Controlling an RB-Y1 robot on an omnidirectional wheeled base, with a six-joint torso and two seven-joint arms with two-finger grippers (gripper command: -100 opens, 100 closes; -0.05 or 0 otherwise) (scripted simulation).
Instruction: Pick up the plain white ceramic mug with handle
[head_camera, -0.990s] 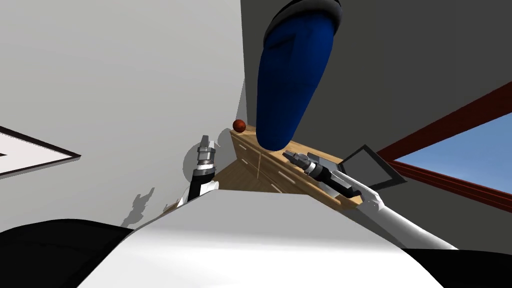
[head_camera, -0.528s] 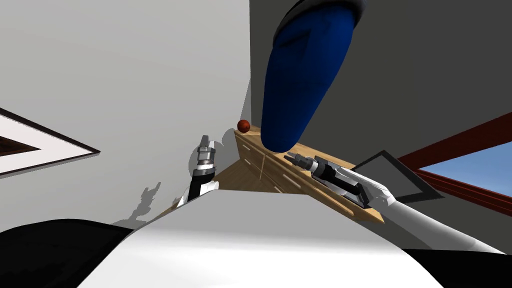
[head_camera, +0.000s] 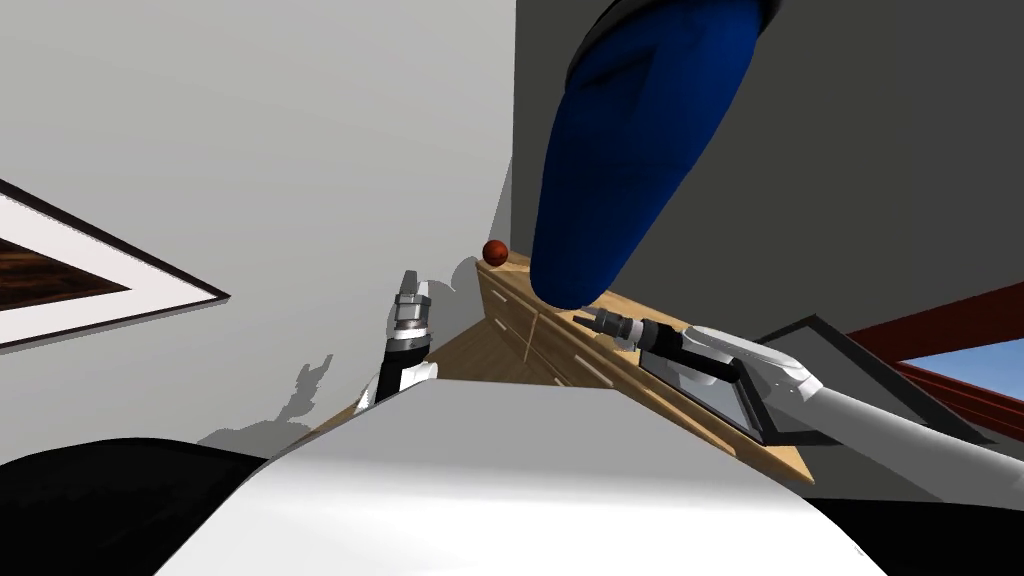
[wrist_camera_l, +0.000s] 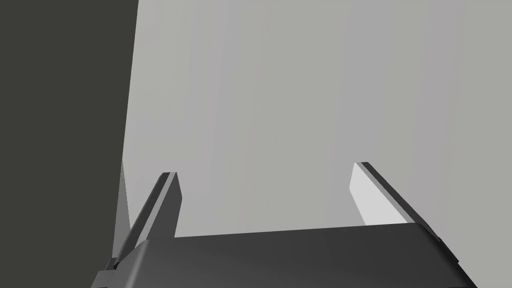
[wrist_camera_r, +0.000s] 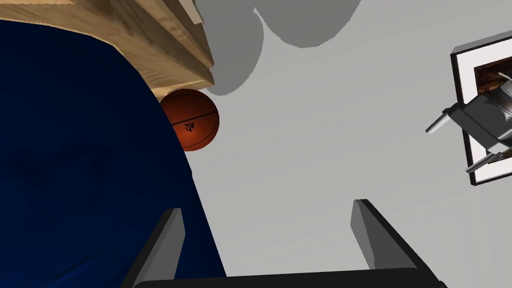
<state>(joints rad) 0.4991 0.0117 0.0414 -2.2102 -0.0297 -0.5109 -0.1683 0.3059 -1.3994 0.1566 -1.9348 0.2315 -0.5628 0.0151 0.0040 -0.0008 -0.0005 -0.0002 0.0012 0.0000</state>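
Basketball (wrist_camera_r: 195, 120) sits beyond right end effector (wrist_camera_r: 266, 206), spread wide beside big blue shape (wrist_camera_r: 75, 150).

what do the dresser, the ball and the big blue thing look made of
The dresser: wood, light and matte, with grain on its top and drawer fronts. The ball: orange-brown with dark seams like a basketball, perhaps rubber or leather, slightly glossy. The big blue thing: smooth deep blue, no texture; material unclear.

The ball (head_camera: 494, 251) sits on the dresser (head_camera: 545, 345), just beside the large rounded object (head_camera: 630, 170).
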